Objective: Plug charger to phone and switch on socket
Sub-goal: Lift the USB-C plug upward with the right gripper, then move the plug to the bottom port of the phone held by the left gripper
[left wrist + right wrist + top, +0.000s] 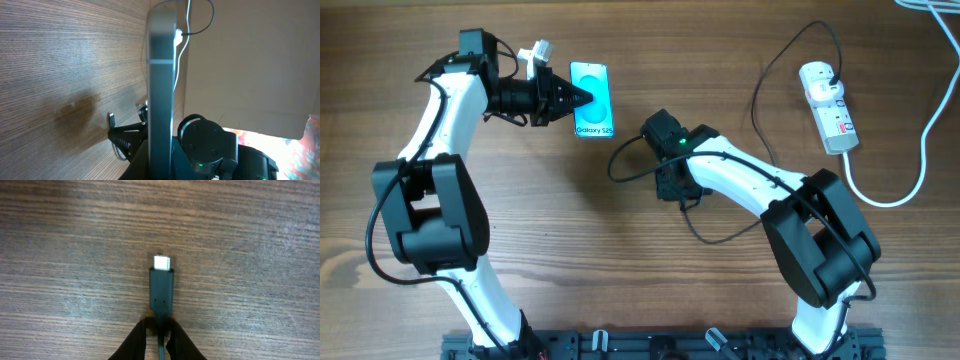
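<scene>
My left gripper (563,98) is shut on the phone (592,100), whose cyan screen faces up in the overhead view. The left wrist view shows the phone (161,75) edge-on between the jaws. The charger is a thin black cable (760,110) that loops across the table from the socket (828,105) at the far right. Its plug (161,282), black with a silver tip, lies on the wood. My right gripper (159,326) is part open around the cable just behind the plug. In the overhead view the right gripper (668,190) is right of the phone and nearer the front.
A thick white cord (912,150) curves from the socket towards the table's right edge. Slack black cable (705,235) loops beside the right arm. Bare wooden table (620,280) lies between the two arms.
</scene>
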